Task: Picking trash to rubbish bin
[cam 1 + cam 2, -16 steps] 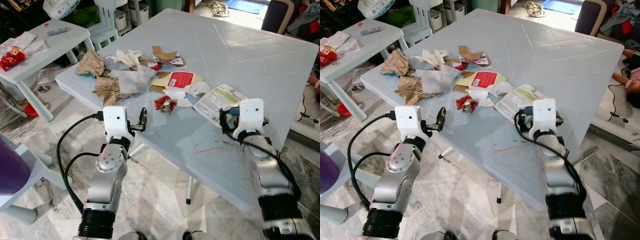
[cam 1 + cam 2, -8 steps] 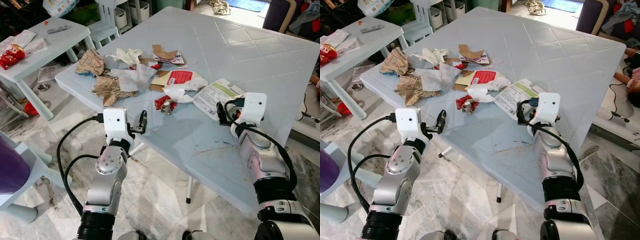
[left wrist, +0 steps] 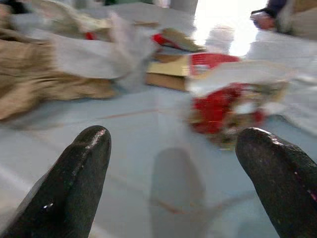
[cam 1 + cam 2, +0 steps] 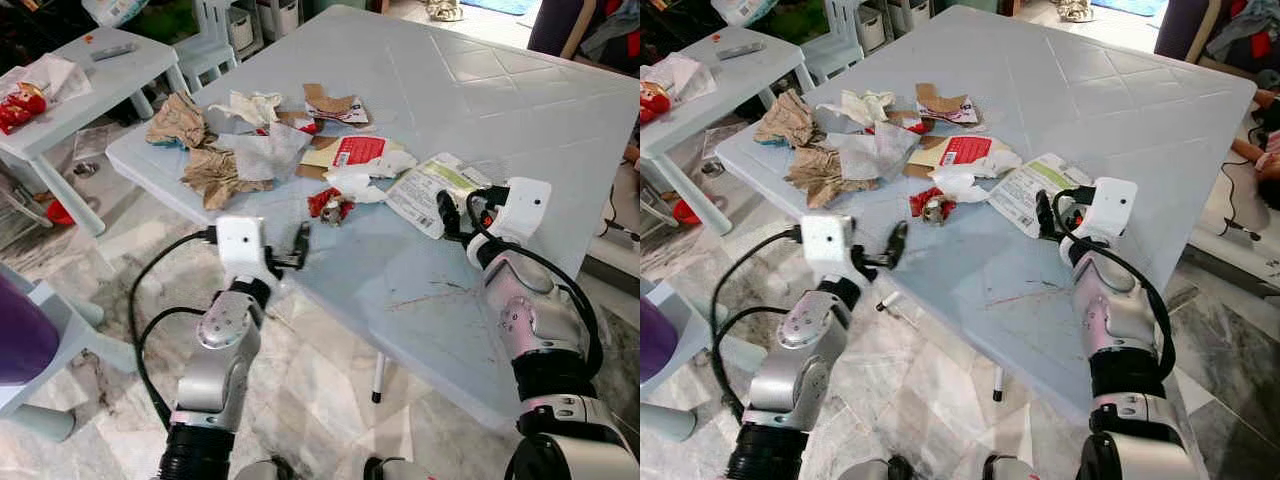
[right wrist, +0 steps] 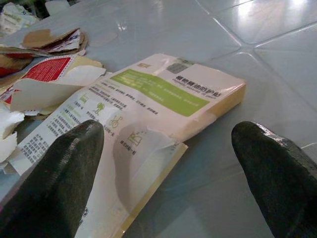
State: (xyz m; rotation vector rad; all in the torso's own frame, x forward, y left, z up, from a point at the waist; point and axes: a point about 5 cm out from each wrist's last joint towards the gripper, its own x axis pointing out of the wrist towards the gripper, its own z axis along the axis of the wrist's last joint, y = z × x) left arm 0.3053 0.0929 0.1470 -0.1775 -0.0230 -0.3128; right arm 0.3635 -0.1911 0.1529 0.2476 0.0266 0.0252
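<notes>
Trash lies scattered on a pale blue table (image 4: 520,110). A white and green packet (image 4: 428,188) lies flat right in front of my right gripper (image 4: 447,212), which is open; its fingers (image 5: 64,168) frame the packet (image 5: 148,99) in the right wrist view. A crumpled red wrapper (image 4: 328,205) sits mid-table, a short way beyond my open left gripper (image 4: 300,245) at the table's near edge. In the left wrist view the red wrapper (image 3: 223,111) appears between the spread fingers (image 3: 74,178). Brown crumpled paper (image 4: 215,175), white tissue (image 4: 262,155) and a red-labelled card (image 4: 358,153) lie further back.
A small white side table (image 4: 100,85) with a red packet (image 4: 20,105) stands at the left. A purple object (image 4: 20,345) is at the left edge. Black cables loop under the left arm. A table leg (image 4: 378,375) stands on the marble floor.
My right gripper has reached forward over the table up to the white and green packet. My left gripper has edged right. The camera has shifted slightly.
</notes>
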